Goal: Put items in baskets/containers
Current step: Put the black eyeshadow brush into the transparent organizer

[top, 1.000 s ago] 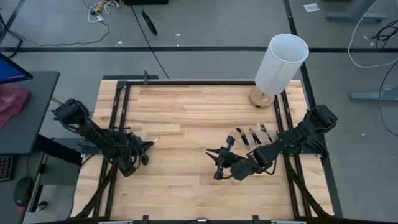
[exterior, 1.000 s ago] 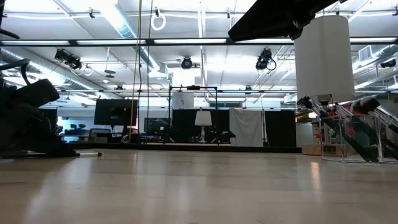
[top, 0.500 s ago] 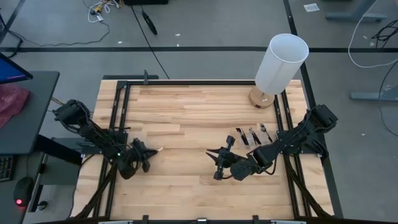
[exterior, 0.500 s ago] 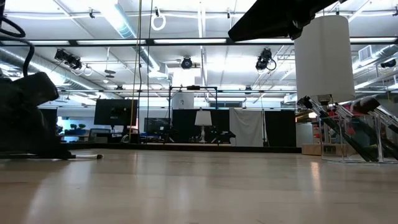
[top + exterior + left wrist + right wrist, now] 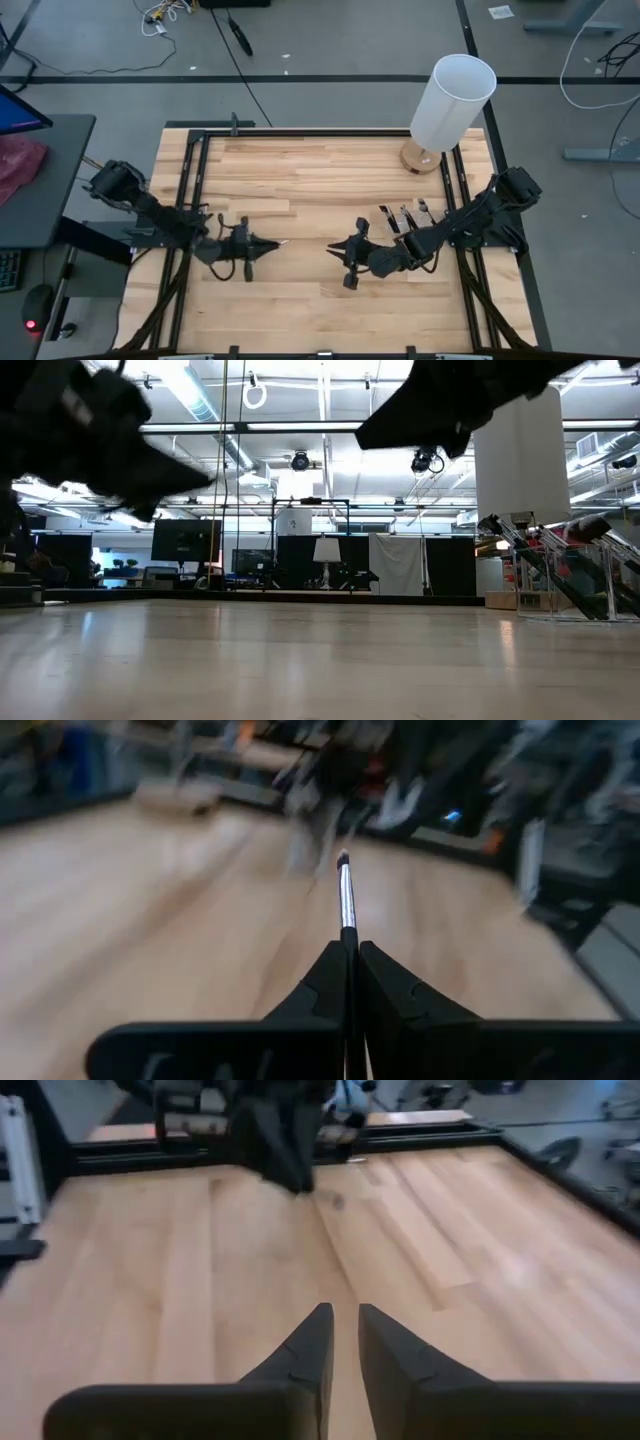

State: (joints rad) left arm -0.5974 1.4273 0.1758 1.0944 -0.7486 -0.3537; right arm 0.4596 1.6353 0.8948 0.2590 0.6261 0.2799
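The left pincer point(image 5: 262, 244), left of centre in the high view, is pressed together on one brush point(image 5: 346, 895); the left wrist view shows the silver ferrule and dark tip sticking out past its fingers. The right pincer point(image 5: 343, 255), at centre-right in the high view, is slightly spread and holds nothing that shows, its fingers point(image 5: 306, 1348) over bare desk point(image 5: 310, 175).

The step in hand looks like carrying the brush across toward the holder point(image 5: 575, 575), which stands at the right edge of the low view with several brushes already leaning in it.

Next, the left arm would need to bring the brush to the right arm or to the holder, tip lined up with the opening.

No readable writing or labels show.
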